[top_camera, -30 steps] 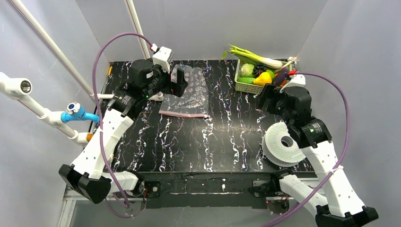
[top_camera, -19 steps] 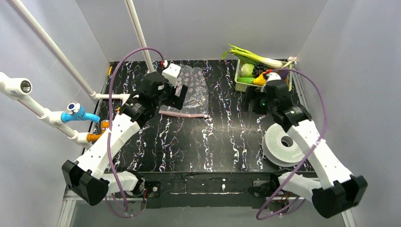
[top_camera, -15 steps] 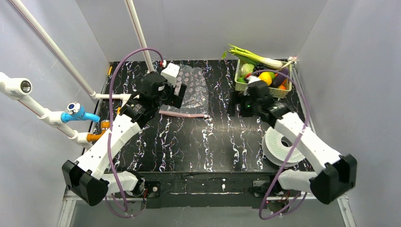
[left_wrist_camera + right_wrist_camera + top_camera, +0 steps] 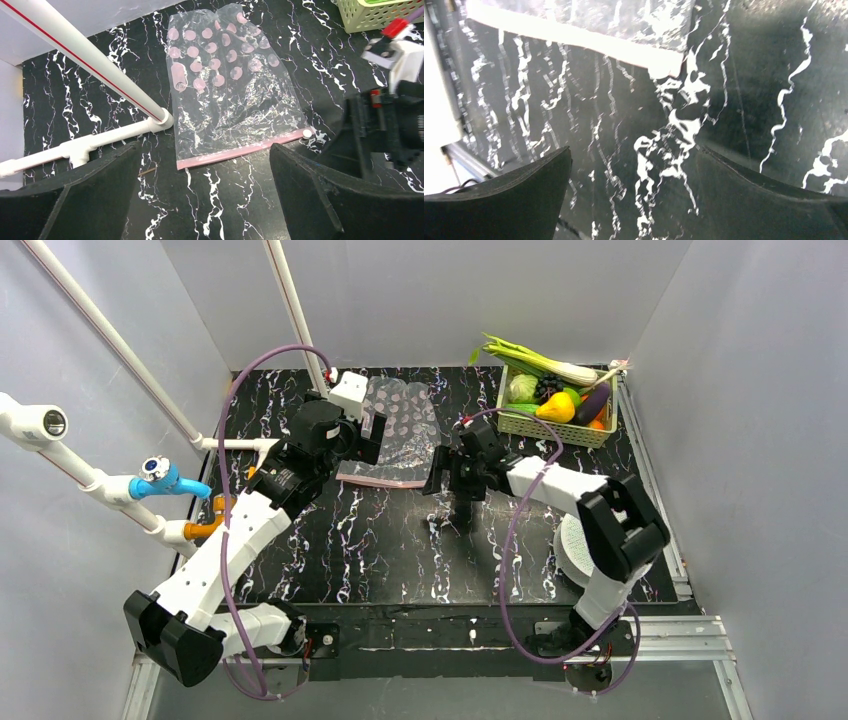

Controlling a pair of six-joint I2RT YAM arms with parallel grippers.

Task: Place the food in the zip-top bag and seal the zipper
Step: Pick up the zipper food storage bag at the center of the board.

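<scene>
A: How much has been done?
B: Nothing, it is judged. The food (image 4: 556, 405) is heaped in the mesh basket (image 4: 540, 426), and the zip-top bag (image 4: 230, 100) lies flat and empty on the surface (image 4: 400, 560).
A: And the hands?
B: Both are spread, with nothing held. The left hand (image 4: 205, 146) is above the bag, the right hand (image 4: 634, 150) by the right end of the zipper (image 4: 240, 151). Room is left in front; a white pipe (image 4: 100, 65) crowds the bag's left edge.

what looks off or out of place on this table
Nothing spilled or damaged. The clear crinkly zip-top bag lies flat and empty on the black marbled table, slightly askew. The long green-and-white leek overhangs the rim of the pale green mesh basket, where the toy food sits.
</scene>
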